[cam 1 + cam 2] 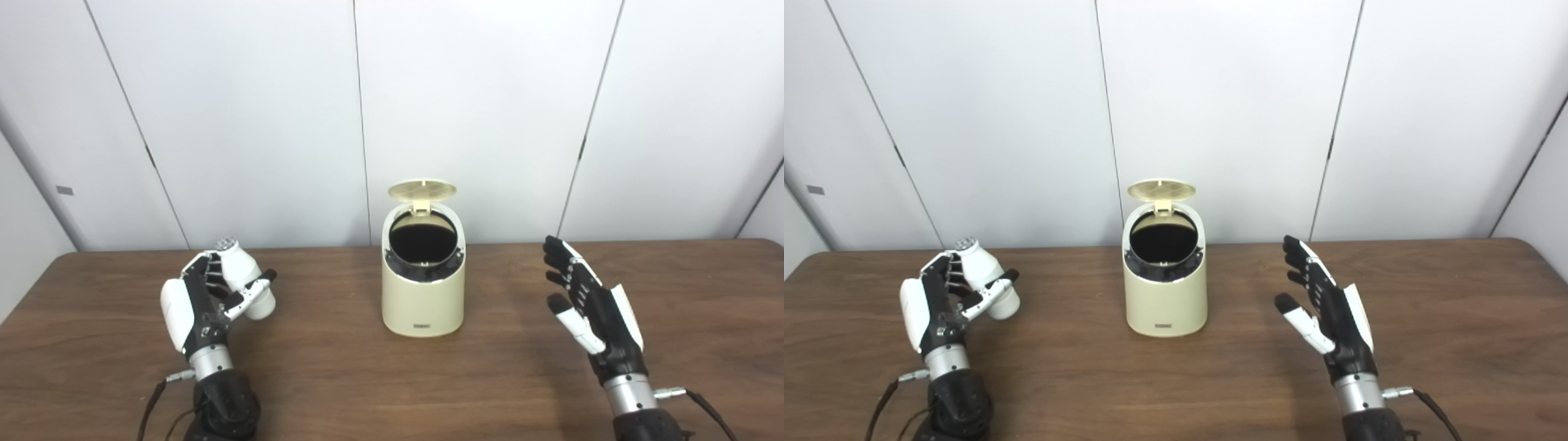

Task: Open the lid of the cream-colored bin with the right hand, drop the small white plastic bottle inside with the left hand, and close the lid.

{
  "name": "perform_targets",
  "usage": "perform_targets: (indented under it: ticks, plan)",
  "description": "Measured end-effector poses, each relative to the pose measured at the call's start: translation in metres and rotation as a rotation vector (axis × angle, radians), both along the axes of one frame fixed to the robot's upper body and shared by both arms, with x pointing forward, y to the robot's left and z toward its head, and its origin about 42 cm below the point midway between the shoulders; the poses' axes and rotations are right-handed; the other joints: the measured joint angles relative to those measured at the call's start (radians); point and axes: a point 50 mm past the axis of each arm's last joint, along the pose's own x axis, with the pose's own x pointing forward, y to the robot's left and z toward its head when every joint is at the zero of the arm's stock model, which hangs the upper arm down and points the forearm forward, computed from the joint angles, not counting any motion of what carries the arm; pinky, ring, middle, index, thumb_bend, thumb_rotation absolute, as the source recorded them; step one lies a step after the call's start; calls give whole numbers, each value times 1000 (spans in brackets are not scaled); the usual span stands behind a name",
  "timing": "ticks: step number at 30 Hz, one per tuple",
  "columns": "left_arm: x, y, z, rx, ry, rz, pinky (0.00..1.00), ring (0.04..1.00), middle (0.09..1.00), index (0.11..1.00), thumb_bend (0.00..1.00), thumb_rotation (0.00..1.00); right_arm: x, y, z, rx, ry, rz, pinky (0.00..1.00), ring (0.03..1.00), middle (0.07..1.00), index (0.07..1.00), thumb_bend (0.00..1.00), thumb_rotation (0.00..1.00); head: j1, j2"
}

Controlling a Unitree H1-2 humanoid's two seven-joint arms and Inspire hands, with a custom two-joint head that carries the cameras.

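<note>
- Cream-colored bin (422,300) stood at the centre of the frame on the dark wood table (343,380), its round lid (422,190) flipped up at the back and the dark opening showing.
- The left hand (205,303), at the lower left of the frame, was wrapped around the small white plastic bottle (245,278), fingers behind it and thumb across its front; the bottle lay tilted, its ridged cap toward the upper left, well apart from the bin.
- The right hand (1326,306), at the lower right of the frame, held nothing, fingers spread wide and palm facing the bin, clear of it.
- White wall panels (478,110) with dark seams filled the upper frame.
</note>
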Motion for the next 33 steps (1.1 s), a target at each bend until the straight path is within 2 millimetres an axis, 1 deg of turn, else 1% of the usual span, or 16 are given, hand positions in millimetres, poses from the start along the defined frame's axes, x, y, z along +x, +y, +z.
perform_targets:
  ticks: [4,7,10,12,15,20,26,29,33]
  plan:
    - [-11,-5,3,41,-24,-37,322,422,474,507,503,0,0,0,-1,-1,1,-4,849,893,893,897,987,853,0,0]
    - [-22,-16,15,94,-72,-88,337,431,483,495,504,0,0,0,-2,-2,6,-5,846,895,895,899,991,853,-3,-2]
    - [-27,-23,30,129,-128,-116,336,427,487,497,503,0,0,0,-3,0,11,-7,855,900,897,901,997,846,-8,-2]
    - [-30,-26,40,134,-160,-131,334,422,488,502,503,0,0,1,-3,2,12,-7,858,900,898,901,997,841,-9,-2]
    - [-35,-32,55,136,-213,-153,341,429,495,487,504,0,0,0,-5,2,16,-11,850,899,899,900,1000,854,-11,-2]
    - [-44,-42,71,145,-277,-197,348,444,501,469,503,0,1,0,-7,4,21,-19,855,902,902,904,1000,851,-14,-2]
    - [-52,-58,86,188,-353,-264,369,455,495,468,504,0,1,1,-6,7,17,-19,854,902,904,904,1000,861,-14,-5]
    - [-54,-69,88,230,-388,-313,355,454,489,473,504,0,1,1,-6,8,19,-20,854,904,905,909,1000,862,-14,-8]
    - [-56,-80,90,295,-430,-365,365,465,484,466,504,0,0,0,-8,4,23,-28,816,885,891,899,1000,868,-15,-12]
